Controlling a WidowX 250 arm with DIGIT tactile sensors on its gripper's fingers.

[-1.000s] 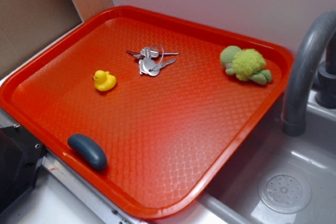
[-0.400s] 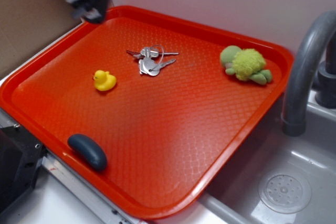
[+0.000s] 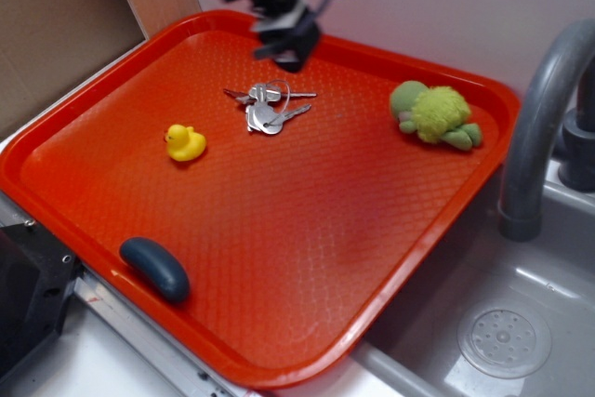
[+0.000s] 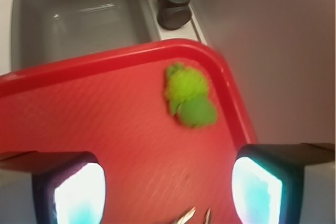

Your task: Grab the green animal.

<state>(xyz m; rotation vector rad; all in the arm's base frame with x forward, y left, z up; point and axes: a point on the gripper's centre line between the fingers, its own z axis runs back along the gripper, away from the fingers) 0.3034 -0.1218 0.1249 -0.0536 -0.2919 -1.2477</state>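
Note:
The green animal (image 3: pixel 434 114) is a small plush turtle with a fuzzy yellow-green shell, lying near the far right corner of the red tray (image 3: pixel 84 137). In the wrist view the green animal (image 4: pixel 189 98) appears blurred, ahead of the fingers and a little right of centre. My gripper (image 3: pixel 284 44) hovers blurred above the tray's back edge, over the keys and well left of the turtle. Its jaws stand wide apart with nothing between them; the gripper (image 4: pixel 168 192) shows two bright pads (image 4: pixel 79 195) at the bottom corners.
A bunch of keys (image 3: pixel 265 107) lies just below the gripper. A yellow rubber duck (image 3: pixel 185 143) sits at mid left, a dark blue oval object (image 3: pixel 155 268) on the front rim. A grey faucet (image 3: pixel 544 118) and sink (image 3: pixel 502 332) stand right of the tray.
The gripper came into view at the top left and has swung right along the tray's back edge to above the keys. The objects on the tray have not moved.

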